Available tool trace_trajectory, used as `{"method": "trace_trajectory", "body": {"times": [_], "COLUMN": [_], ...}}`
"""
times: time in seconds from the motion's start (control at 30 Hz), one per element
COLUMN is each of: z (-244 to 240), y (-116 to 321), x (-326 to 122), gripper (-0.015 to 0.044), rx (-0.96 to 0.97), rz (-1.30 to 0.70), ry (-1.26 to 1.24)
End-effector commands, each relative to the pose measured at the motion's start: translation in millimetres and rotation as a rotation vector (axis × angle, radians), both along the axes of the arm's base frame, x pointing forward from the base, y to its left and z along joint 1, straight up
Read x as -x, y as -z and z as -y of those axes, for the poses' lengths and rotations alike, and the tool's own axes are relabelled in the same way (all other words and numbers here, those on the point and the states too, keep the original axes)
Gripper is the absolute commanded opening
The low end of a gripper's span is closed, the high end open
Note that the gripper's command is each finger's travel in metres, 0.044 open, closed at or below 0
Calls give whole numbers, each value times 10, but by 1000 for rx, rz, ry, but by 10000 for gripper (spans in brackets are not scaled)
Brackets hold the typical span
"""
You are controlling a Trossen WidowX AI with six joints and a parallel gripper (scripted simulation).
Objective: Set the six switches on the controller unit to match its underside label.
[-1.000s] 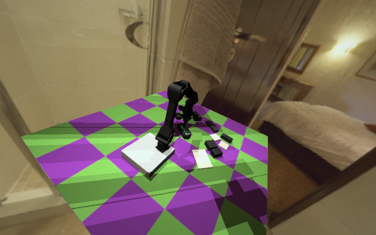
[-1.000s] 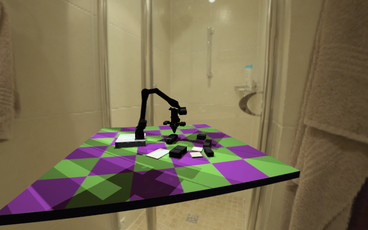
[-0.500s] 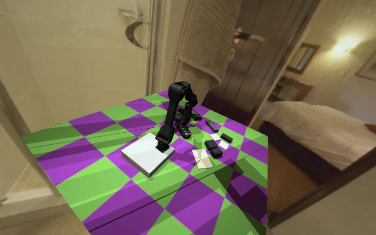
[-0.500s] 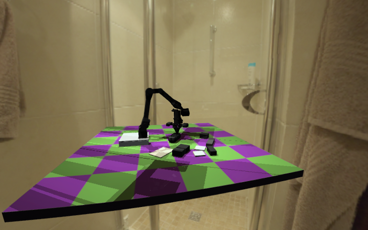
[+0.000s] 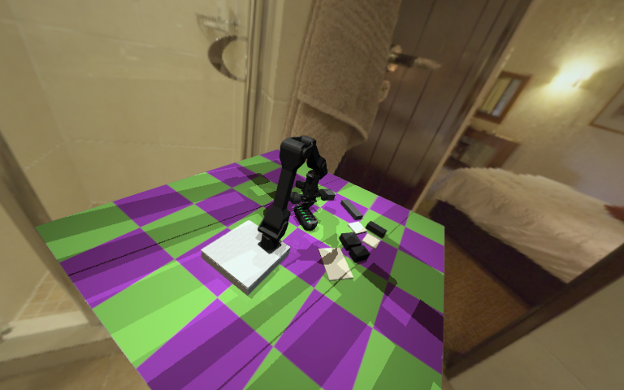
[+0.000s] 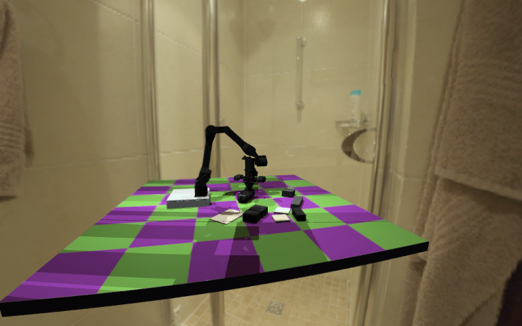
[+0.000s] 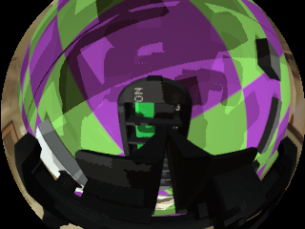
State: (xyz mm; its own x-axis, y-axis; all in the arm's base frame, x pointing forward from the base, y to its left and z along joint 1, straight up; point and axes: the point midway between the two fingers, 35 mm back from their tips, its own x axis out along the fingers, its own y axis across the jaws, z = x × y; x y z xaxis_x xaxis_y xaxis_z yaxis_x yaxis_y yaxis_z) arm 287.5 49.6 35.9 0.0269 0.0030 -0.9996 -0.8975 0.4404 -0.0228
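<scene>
The dark grey controller unit [image 5: 309, 223] [image 6: 244, 197] [image 7: 163, 91] sits flat on its base on the bench, switches up. In the wrist view its far rounded end shows, with "ON" printed at the left and green switch ends along that side. The nearer switches are mostly hidden behind the fingers, so not all six settings can be read. The label underneath is hidden. My gripper [image 5: 306, 203] [image 6: 249, 188] [image 7: 166, 132] is shut and empty, pointing down with its tips just over the unit's switches; whether they touch cannot be told.
The arm's base stands on a white slab [image 5: 244, 266] [image 6: 188, 202]. Black blocks [image 5: 350, 240] [image 6: 255, 213], another black block [image 5: 375, 228] [image 6: 298, 213], a long bar [image 5: 351, 209], a grey block [image 5: 328, 193] [image 6: 288, 192] and flat pale cards [image 5: 340, 270] [image 6: 226, 216] lie around the unit.
</scene>
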Motion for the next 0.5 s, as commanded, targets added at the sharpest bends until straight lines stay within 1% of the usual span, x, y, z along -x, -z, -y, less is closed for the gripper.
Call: {"method": "trace_trajectory", "body": {"times": [0.0,0.13,0.3,0.4,0.47], "z": [0,-2,-2,-157,-180], "y": [-24,-418,-443,-446,-446], "x": [-1,8,11,-56,-64], "gripper": [0,0,0,0,0], "rx": [0,-2,-2,-3,-3], "rz": [0,-1,-1,0,0], "ry": [0,3,3,3,3]}}
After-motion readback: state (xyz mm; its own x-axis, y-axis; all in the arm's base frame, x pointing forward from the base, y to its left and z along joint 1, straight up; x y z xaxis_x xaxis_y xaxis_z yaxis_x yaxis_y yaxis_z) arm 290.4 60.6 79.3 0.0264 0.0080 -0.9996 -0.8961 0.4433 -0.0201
